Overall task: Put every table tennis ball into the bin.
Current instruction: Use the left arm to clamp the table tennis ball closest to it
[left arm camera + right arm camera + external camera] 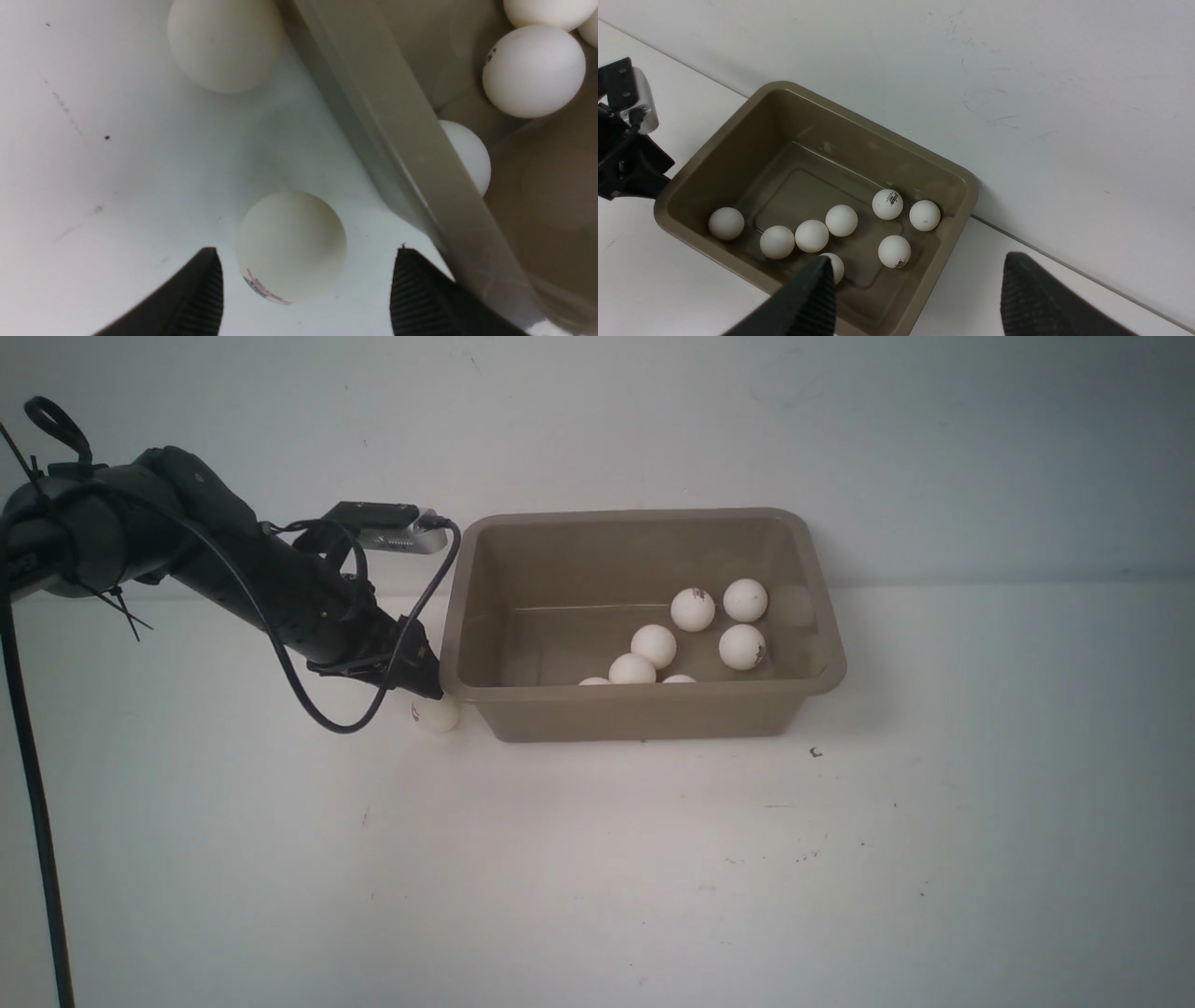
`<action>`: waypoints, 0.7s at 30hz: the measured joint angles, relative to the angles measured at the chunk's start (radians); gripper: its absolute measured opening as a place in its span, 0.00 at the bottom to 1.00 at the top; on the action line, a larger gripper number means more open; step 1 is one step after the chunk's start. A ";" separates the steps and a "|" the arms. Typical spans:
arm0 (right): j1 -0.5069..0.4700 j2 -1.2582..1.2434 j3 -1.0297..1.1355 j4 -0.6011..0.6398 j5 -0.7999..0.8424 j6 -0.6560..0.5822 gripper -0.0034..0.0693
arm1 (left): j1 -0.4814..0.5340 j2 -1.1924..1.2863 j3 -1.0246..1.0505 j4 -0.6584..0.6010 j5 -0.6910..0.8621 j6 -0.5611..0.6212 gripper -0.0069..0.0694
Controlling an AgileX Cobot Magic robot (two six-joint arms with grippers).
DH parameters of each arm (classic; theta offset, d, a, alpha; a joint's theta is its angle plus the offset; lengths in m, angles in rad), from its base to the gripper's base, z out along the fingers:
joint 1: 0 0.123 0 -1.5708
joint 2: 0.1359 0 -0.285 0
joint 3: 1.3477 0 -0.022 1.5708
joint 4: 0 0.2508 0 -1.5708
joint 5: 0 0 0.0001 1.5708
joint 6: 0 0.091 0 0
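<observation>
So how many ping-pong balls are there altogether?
10 table tennis balls. Eight lie inside the bin. Two rest on the table beside its wall: one in the gap of the open left end effector, one farther along. More could hide behind the left arm.

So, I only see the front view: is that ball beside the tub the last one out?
Observer: No, the left wrist view shows a second ball on the table, also outside the bin.
Visitor: Is the claw gripping the near one?
Observer: No, the left gripper is open; the near ball sits between its fingers with gaps either side.
Visitor: How many are inside?
Observer: Eight balls, by the right wrist view; fewer show in yours.
</observation>
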 joint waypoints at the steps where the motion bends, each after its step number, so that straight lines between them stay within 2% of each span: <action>1: 0.000 0.000 0.000 0.002 0.000 0.000 0.65 | -0.001 0.000 0.000 0.000 0.000 0.000 0.66; 21: 0.000 0.000 0.000 0.013 0.000 0.000 0.65 | -0.014 0.000 0.000 0.026 -0.029 -0.007 0.66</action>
